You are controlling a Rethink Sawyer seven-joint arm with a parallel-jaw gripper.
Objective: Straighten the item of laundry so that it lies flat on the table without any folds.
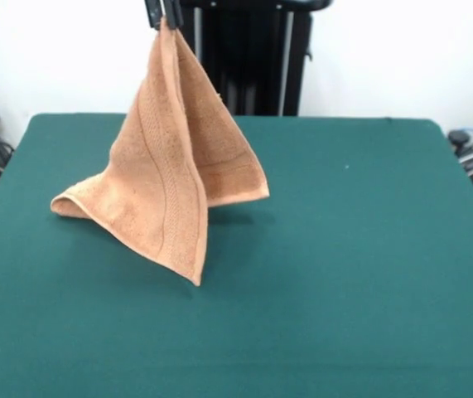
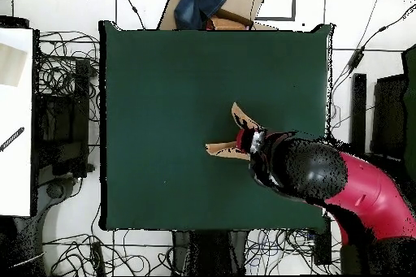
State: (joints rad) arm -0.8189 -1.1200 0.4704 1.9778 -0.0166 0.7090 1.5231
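A peach-orange towel (image 1: 170, 174) hangs by one corner from my gripper (image 1: 163, 16) at the top edge of the front view. The gripper is shut on that corner. The cloth drapes down in a folded cone, and its lower corners reach the dark green table (image 1: 352, 265) left of centre. A woven stripe runs down the front fold. From overhead, only small parts of the towel (image 2: 230, 149) show beside the gripper (image 2: 248, 140); the red and black arm (image 2: 325, 178) covers the rest.
A cardboard box with blue cloth (image 2: 213, 4) sits beyond the table's far edge in the overhead view. Cables (image 2: 61, 87) and equipment lie along the table's sides. A white surface (image 2: 16, 119) stands at the left.
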